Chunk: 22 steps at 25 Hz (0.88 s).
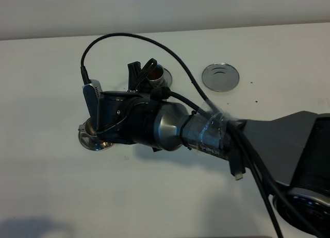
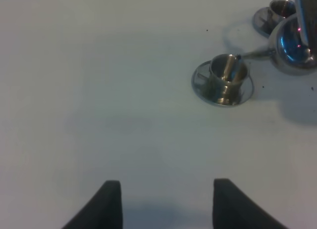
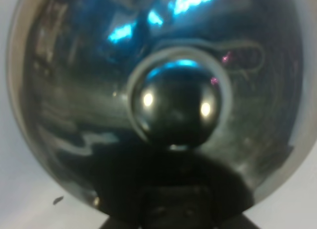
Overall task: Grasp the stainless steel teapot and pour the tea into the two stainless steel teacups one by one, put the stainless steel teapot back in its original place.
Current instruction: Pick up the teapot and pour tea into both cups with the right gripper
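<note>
The stainless steel teapot fills the right wrist view, its domed lid and dark knob seen from close above. My right gripper is shut on the pot at its handle side. In the left wrist view the teapot hangs beside the near teacup, its thin spout tip at that cup's rim. The second teacup stands behind. In the high view my right arm hides the pot and most of the near cup. The other cup shows. The round steel disc lies bare. My left gripper is open and empty.
White table all around. Black cables loop above the right arm. The table's far edge meets a pale wall. Bare tabletop lies between my left gripper and the cups.
</note>
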Tool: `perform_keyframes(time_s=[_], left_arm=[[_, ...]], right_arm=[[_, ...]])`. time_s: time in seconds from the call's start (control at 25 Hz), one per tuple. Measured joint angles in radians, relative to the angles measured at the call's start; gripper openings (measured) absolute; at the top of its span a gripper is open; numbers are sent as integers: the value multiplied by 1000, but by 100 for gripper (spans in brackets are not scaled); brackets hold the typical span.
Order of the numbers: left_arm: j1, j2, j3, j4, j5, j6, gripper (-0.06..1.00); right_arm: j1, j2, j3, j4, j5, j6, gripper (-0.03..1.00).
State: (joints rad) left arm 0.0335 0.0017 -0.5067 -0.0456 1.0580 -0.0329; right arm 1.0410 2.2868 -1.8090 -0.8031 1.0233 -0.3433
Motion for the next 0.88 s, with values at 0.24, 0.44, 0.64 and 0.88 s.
perform_keyframes(time_s=[0.24,0.44,0.64,0.88], left_arm=[[0,0,0,0,0,0,45],[0,0,0,0,0,0,45],[0,0,0,0,0,0,45],[0,0,0,0,0,-3,45]], right_arm=[[0,28,-35,-32,14,-11,18],[0,28,-53,-72,19,-29,18],[5,28,-53,-99,22,-72,18],[19,61,-55,-160,25,-84,18]])
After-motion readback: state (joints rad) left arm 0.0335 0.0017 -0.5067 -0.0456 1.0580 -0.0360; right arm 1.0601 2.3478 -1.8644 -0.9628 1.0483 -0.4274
